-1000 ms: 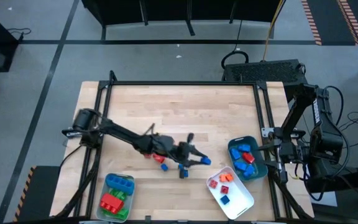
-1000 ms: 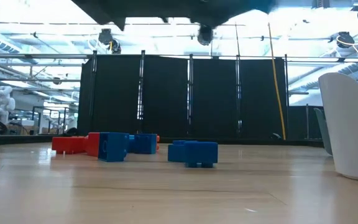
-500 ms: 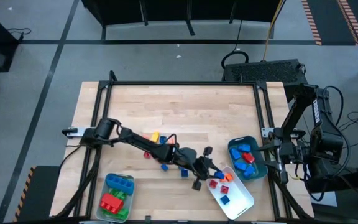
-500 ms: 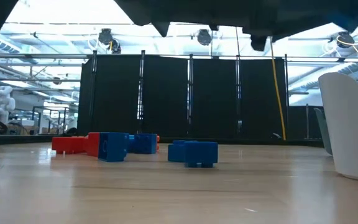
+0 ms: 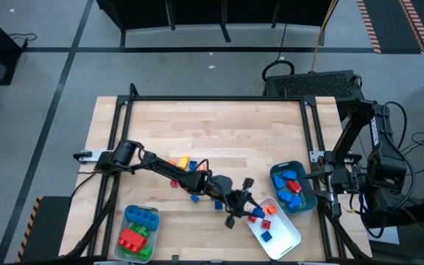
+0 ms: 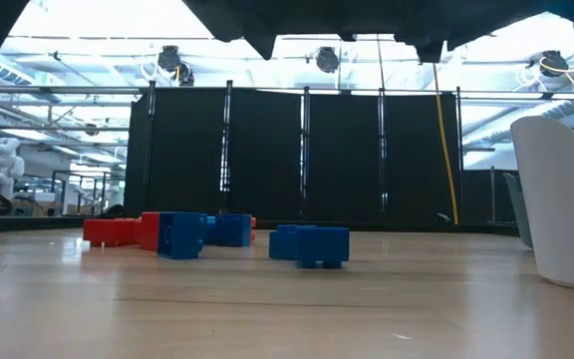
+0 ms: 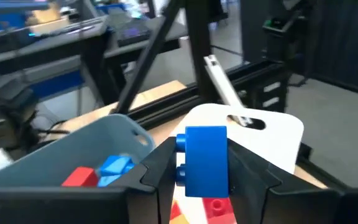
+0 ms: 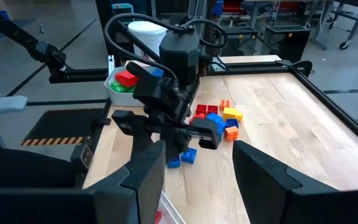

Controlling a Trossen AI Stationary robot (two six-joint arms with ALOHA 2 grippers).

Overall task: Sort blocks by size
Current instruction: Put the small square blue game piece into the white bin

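Observation:
My left gripper (image 5: 252, 212) is opening around a small blue brick (image 7: 204, 160) at the far-left end of the white tray (image 5: 280, 234). The white tray holds red, orange and blue small bricks. The teal tray (image 5: 293, 188) beside it holds blue and red bricks. Loose blocks (image 5: 185, 168) in orange, red and blue lie on the table's middle; in the low view they show as red (image 6: 113, 229) and blue (image 6: 312, 244) bricks. My right gripper (image 8: 197, 180) is open and empty, waiting at the table's right edge. My left gripper holds the blue brick by its studded top and its underside between its two fingers (image 7: 248, 171). The studs (image 7: 180, 158) point sideways, across the fingers. The fingers reach toward the table's right and near edges. The brick is lifted clear, over the white tray's edge (image 7: 260, 124).
A tray (image 5: 138, 232) with larger green, blue and red bricks stands at the near left. A black frame rail (image 5: 311, 140) runs along the table's right side. The left arm (image 5: 168, 168) stretches across the loose blocks.
My left gripper has carried the blue brick from the table's middle toward the right and near edges, ending over the white tray. It has begun to open, with the brick still between its fingers. The loose blocks have not moved.

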